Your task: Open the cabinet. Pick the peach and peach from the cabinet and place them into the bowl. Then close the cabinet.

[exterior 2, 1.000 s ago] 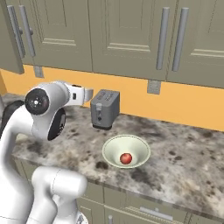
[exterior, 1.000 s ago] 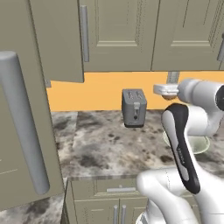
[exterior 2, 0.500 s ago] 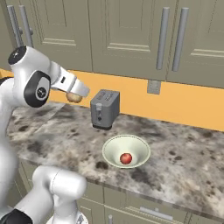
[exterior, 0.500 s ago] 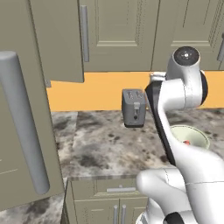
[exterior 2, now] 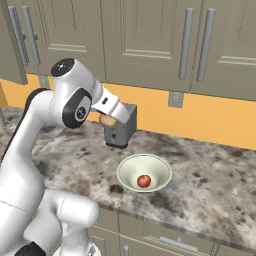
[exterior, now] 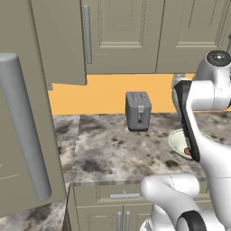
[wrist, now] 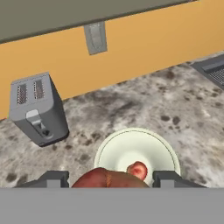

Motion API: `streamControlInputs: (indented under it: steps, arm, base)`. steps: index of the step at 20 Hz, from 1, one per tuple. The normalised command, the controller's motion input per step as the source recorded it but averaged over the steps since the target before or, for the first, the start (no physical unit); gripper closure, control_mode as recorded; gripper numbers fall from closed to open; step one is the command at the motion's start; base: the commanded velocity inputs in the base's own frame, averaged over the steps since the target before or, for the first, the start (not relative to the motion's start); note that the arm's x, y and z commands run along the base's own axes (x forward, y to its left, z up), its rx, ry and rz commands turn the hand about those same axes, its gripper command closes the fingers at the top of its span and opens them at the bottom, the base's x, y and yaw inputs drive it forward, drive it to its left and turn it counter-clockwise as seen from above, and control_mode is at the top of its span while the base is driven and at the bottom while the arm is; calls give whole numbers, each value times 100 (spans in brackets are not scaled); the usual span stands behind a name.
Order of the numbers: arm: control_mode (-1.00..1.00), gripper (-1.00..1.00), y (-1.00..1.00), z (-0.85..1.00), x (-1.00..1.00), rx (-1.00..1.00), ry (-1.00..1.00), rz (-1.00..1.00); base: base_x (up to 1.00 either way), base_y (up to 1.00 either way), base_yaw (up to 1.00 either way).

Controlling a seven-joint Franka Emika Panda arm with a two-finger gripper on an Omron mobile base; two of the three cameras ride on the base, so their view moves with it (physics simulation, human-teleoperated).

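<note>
The cabinet (exterior: 27, 113) stands open, its door swung out toward me with the long grey bar handle in the foreground of the left base view; closing it is, by my reckoning, the last step left after this fruit goes down. Below it runs the marbled tabletop (exterior 2: 210, 175), with plenty of bare stone to the right of the bowl and in front of it.

The grey toaster (exterior 2: 121, 131) sits against the orange wall, just behind and to the left of the bowl (exterior 2: 131, 170), near but apart from it. That is the one obstacle close to the path.

The bowl already holds the reddish-pink peach (exterior 2: 144, 181), lying near its middle.

The pincer (exterior 2: 108, 120) is closed around the orange-yellow peach (exterior 2: 106, 120), held up in the air beside the toaster's front corner. From the hand view the bowl lies ahead and below, its rim off to the right, behind the right finger tip, the red fruit just past the held one. So the carry needs a short reach forward and down, away from the toaster, and I judge a release well inside the rim would do.
</note>
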Motion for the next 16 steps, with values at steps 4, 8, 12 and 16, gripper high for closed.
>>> streamControlInputs:
  steps: [4, 8, 12, 16]
  arm:
    - [-100, 100, -81, -82, 0, 9, 2, 0]
    - [-100, 100, -75, -96, -1, 9, 8, 0]
    - [-100, 100, -41, -91, 0, 2, 16, 0]
    - [-100, 100, -5, -55, 15, 0, 11, 0]
  base:
    - [0, 0, 0]
    - [0, 0, 0]
    - [0, 0, 0]
    - [0, 0, 0]
